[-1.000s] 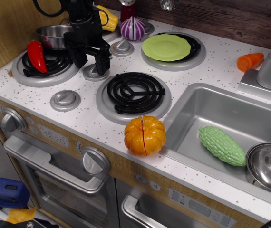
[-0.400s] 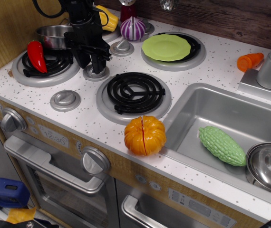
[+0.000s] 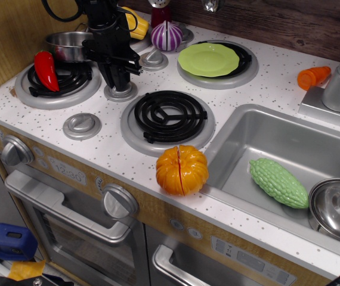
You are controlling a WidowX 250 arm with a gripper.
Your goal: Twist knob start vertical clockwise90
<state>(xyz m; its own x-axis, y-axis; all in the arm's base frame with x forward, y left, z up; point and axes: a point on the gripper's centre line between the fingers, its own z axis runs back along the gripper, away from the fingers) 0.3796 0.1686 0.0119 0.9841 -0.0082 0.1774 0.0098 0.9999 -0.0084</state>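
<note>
The knob is a small silver-grey disc with a central fin. It sits on the white stove top between the left burner and the front black coil burner. My black gripper comes straight down on it, with the fingers closed together around the fin, which is hidden between them. Only the disc base shows below the fingertips.
A second finned knob stands behind, and a flatter silver knob in front left. A red pepper lies on the left burner beside a steel pot. An orange pumpkin sits by the sink. A green plate is at the back.
The gripper's fingers were spread wide above the knob. They have come down and closed together on its fin.
</note>
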